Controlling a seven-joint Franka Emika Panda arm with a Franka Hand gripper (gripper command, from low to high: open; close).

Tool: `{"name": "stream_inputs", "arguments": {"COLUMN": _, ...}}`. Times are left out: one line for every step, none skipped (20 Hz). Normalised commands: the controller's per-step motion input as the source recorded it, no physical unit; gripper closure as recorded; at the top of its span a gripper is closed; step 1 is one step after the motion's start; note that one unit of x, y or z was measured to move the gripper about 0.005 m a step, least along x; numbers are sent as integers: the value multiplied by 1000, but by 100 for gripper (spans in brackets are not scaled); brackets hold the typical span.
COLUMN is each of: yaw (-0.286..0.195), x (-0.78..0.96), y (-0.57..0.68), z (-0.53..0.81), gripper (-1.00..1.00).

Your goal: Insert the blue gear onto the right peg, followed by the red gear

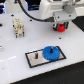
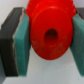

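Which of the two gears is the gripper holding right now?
The red gear, clamped in the gripper; the wider blue gear sits on the grey plate.

Red gear is bright red with a darker centre hole; gripper body grey, finger pads teal on black backing. Blue gear is bright blue, on a grey plate edged in black. Table white; small block cream with dark slots.
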Motion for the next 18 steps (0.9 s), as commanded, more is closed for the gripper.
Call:
{"name": "stream_inputs", "arguments": {"yaw": 0, "x": 208, "y": -32, "z": 461, "gripper": 100}}
{"name": "stream_inputs", "arguments": {"yaw": 0, "x": 266, "y": -67, "z": 440, "gripper": 100}}
{"name": "stream_inputs", "arguments": {"yaw": 0, "x": 292, "y": -99, "z": 391, "gripper": 100}}
{"name": "stream_inputs", "arguments": {"yaw": 0, "x": 301, "y": -119, "z": 368, "gripper": 100}}
{"name": "stream_inputs", "arguments": {"yaw": 0, "x": 306, "y": -124, "z": 348, "gripper": 100}}
{"name": "stream_inputs", "arguments": {"yaw": 0, "x": 316, "y": -171, "z": 361, "gripper": 100}}
{"name": "stream_inputs", "arguments": {"yaw": 0, "x": 334, "y": -175, "z": 341, "gripper": 100}}
{"name": "stream_inputs", "arguments": {"yaw": 0, "x": 348, "y": -169, "z": 366, "gripper": 100}}
{"name": "stream_inputs", "arguments": {"yaw": 0, "x": 388, "y": -191, "z": 379, "gripper": 100}}
{"name": "stream_inputs", "arguments": {"yaw": 0, "x": 418, "y": -207, "z": 388, "gripper": 100}}
{"name": "stream_inputs", "arguments": {"yaw": 0, "x": 433, "y": -221, "z": 387, "gripper": 100}}
{"name": "stream_inputs", "arguments": {"yaw": 0, "x": 440, "y": -228, "z": 390, "gripper": 100}}
{"name": "stream_inputs", "arguments": {"yaw": 0, "x": 453, "y": -235, "z": 387, "gripper": 100}}
{"name": "stream_inputs", "arguments": {"yaw": 0, "x": 485, "y": -225, "z": 416, "gripper": 100}}
{"name": "stream_inputs", "arguments": {"yaw": 0, "x": 498, "y": -230, "z": 437, "gripper": 100}}
{"name": "stream_inputs", "arguments": {"yaw": 0, "x": 536, "y": -265, "z": 442, "gripper": 100}}
{"name": "stream_inputs", "arguments": {"yaw": 0, "x": 530, "y": -280, "z": 443, "gripper": 100}}
{"name": "stream_inputs", "arguments": {"yaw": 0, "x": 534, "y": -277, "z": 444, "gripper": 100}}
